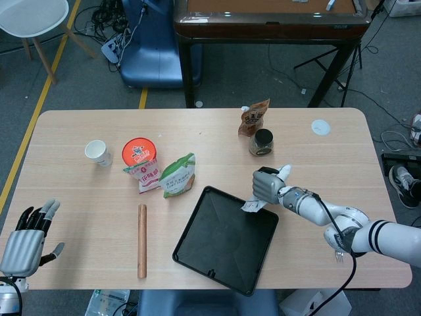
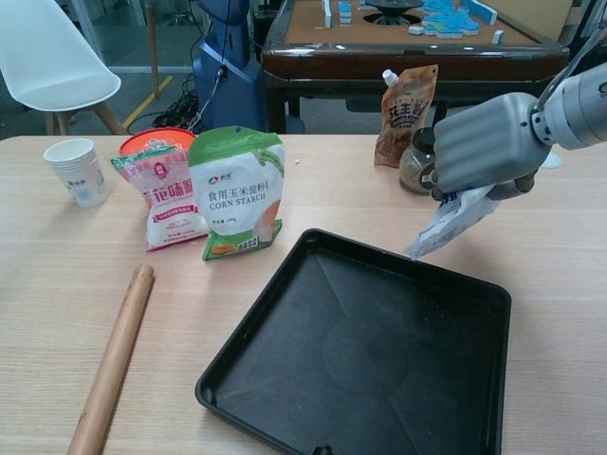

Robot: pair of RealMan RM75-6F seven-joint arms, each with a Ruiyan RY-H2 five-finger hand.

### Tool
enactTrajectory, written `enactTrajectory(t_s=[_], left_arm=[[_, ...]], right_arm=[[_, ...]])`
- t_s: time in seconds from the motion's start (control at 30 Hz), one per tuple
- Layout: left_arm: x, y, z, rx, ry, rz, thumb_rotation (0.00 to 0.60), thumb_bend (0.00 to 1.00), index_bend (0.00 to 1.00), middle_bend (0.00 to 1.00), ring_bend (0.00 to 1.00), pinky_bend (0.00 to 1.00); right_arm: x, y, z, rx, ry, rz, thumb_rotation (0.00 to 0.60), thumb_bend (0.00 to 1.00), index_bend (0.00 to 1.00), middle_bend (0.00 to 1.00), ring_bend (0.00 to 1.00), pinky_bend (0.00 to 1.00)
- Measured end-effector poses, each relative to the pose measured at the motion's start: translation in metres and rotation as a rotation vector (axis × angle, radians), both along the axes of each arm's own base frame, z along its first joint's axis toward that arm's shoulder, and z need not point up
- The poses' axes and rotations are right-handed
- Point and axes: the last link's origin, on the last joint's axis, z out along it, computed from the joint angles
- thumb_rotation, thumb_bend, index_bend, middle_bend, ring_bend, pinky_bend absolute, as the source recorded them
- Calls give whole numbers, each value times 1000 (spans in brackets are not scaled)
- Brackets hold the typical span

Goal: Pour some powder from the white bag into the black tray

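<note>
Fingers (image 1: pixel 36 214) spread and holding nothing on the left hand (image 1: pixel 24 245) at the near-left table edge; moving right, paper cup (image 2: pixel 75 171) at the far left, rolling pin (image 1: pixel 141 239) lying nearer; red-lidded tub (image 1: pixel 138 149), pink packet (image 2: pixel 168 194) and corn starch bag (image 2: pixel 240 192) clustered just left of the black tray (image 2: pixel 285 284); over the tray's far-right rim the right hand (image 2: pixel 484 142) is curled tight around the white bag (image 2: pixel 448 220), its lower end tilted down toward the tray; behind it a jar (image 1: pixel 262 141) and brown pouch (image 2: pixel 404 102).
</note>
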Motion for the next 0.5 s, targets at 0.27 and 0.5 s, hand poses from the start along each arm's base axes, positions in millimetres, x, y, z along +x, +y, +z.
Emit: enactTrajectory(t_s=[0.27, 0.5], left_arm=[[0, 0, -2, -3, 0, 5, 600, 211, 68, 90, 127, 66], [1, 0, -5, -5, -7, 0, 600, 211, 68, 90, 127, 66]], right_arm=[[6, 0, 2, -12, 8, 13, 600, 1000, 983, 888, 770, 722], [10, 5, 0, 4, 96, 117, 600, 1000, 1000, 888, 769, 722]])
